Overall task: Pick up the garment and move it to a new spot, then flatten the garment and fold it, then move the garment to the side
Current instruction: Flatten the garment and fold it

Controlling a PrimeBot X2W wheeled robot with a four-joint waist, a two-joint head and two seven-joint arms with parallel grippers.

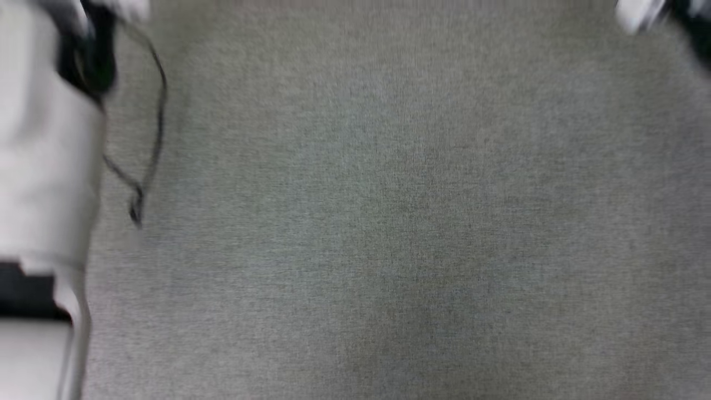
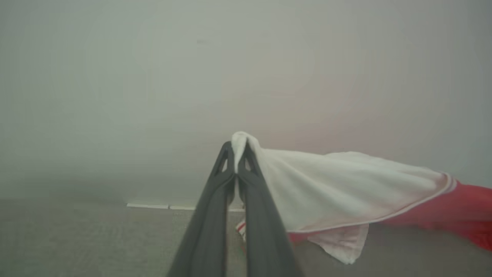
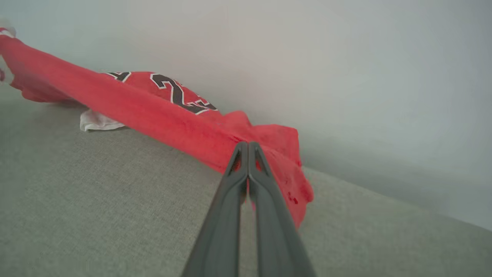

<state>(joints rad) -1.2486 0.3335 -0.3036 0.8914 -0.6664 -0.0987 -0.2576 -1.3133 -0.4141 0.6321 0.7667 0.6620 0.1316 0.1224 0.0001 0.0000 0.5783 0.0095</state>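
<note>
- The left gripper (image 2: 235, 154) is clamped on a pinch of the garment (image 3: 153, 111)'s white sleeve panel (image 2: 338, 184); a small fold of white cloth pokes out above the closed tips, raised above the grey woven surface (image 1: 389, 222).
- From that pinch the white panel runs off sideways to a striped trim line (image 2: 442, 188), past which the cloth turns red. A loose white flap (image 2: 342, 246) hangs down towards the surface; whether it touches cannot be told.
- The right gripper (image 3: 248, 154) is closed on a bunched red edge of the garment, well above the surface, and a red corner droops beside its fingers.
- In the right wrist view the garment stretches away from that grip as a long red band lifted over the surface, with the black-and-white number print (image 3: 177, 94) facing up on its far side.
- A small white piece (image 3: 96, 122) of the garment lies on the surface beneath the band.
- In the blurred head view a pale forearm (image 1: 44, 166) stands over the left edge of the surface, with a thin black cable (image 1: 158, 122) looping beside it.
</note>
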